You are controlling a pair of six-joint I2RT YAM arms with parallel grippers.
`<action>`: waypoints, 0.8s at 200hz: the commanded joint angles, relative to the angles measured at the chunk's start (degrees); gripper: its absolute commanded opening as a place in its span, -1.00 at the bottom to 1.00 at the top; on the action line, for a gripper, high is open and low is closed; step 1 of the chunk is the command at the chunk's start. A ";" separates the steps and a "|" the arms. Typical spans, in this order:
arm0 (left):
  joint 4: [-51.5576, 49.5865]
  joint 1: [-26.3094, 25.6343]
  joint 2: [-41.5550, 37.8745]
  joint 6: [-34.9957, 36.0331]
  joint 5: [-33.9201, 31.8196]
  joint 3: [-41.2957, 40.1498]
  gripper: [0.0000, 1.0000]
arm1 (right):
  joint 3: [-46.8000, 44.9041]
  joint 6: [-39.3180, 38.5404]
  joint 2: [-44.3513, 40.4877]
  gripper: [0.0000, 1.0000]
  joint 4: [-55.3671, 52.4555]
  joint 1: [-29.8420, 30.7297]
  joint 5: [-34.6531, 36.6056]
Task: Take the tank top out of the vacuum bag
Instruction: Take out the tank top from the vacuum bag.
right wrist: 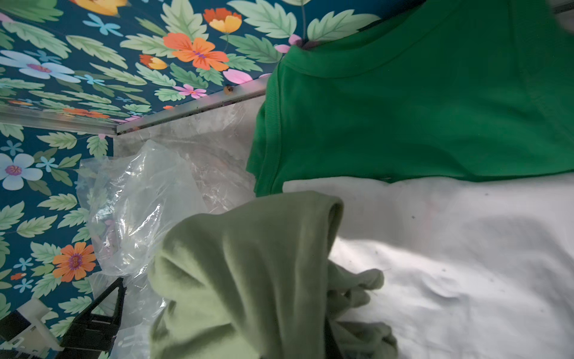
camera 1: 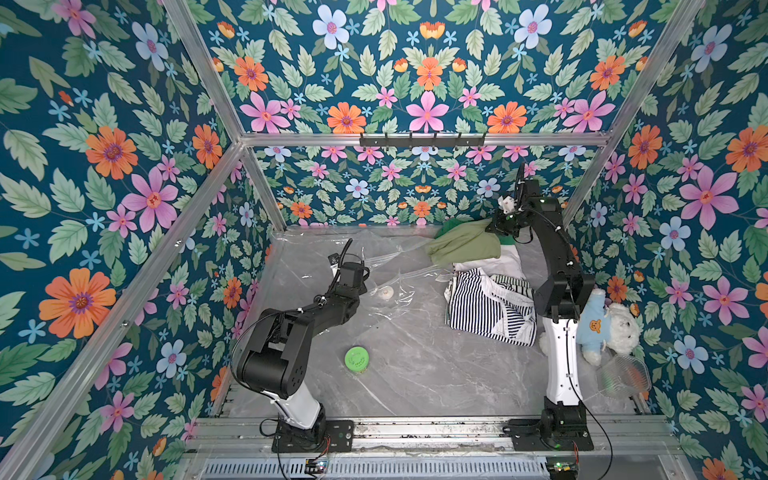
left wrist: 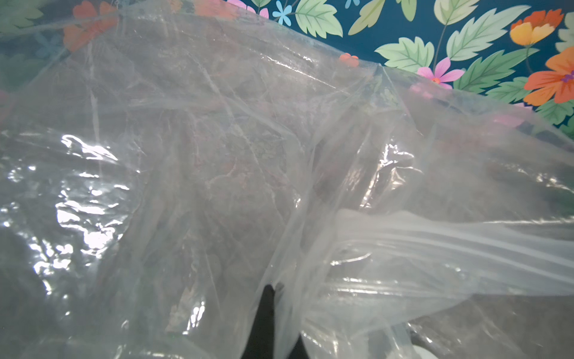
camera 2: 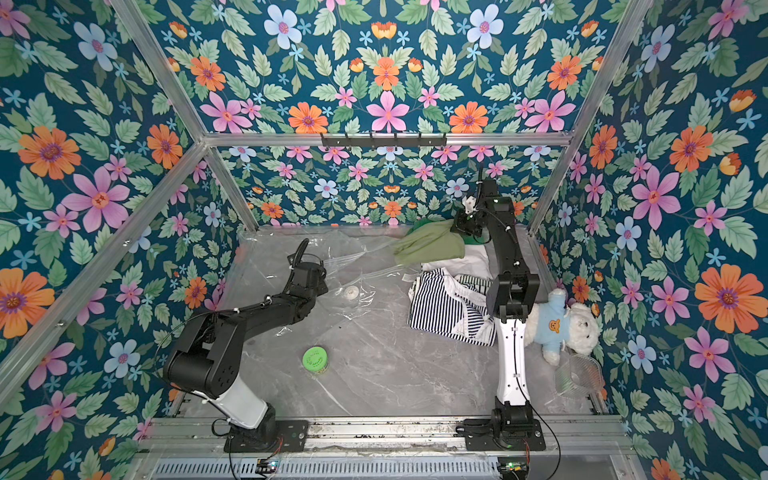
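The large transparent, crinkly plastic vacuum bag [camera 1: 374, 257] sprawls over the far half of the grey marbled counter [camera 1: 415, 374]. The left end effector [left wrist: 271, 295] is clamped tight on a fold of the bag's film, just beside the small round white valve [camera 1: 385, 292]. The pale sage-green cloth tank top [camera 1: 465, 245] hangs bunched from the right end effector [camera 1: 498, 229], which is closed fast on its upper end above a white garment [camera 1: 490, 262]. The top's loose end trails toward the bag's rim, and whether it lies inside cannot be told.
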 commanded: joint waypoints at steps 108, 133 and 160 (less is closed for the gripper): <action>-3.19 0.33 0.38 0.28 -3.88 -0.52 -1.00 | -10.30 1.86 -4.33 -1.00 1.26 -1.62 13.63; -3.11 0.33 0.34 0.38 -4.09 -0.79 -1.00 | -15.76 3.29 -6.32 -1.00 4.30 -2.13 16.71; -2.85 0.35 0.34 0.40 -4.03 -0.96 -1.00 | -16.25 3.36 -4.83 -1.00 5.04 -2.33 19.80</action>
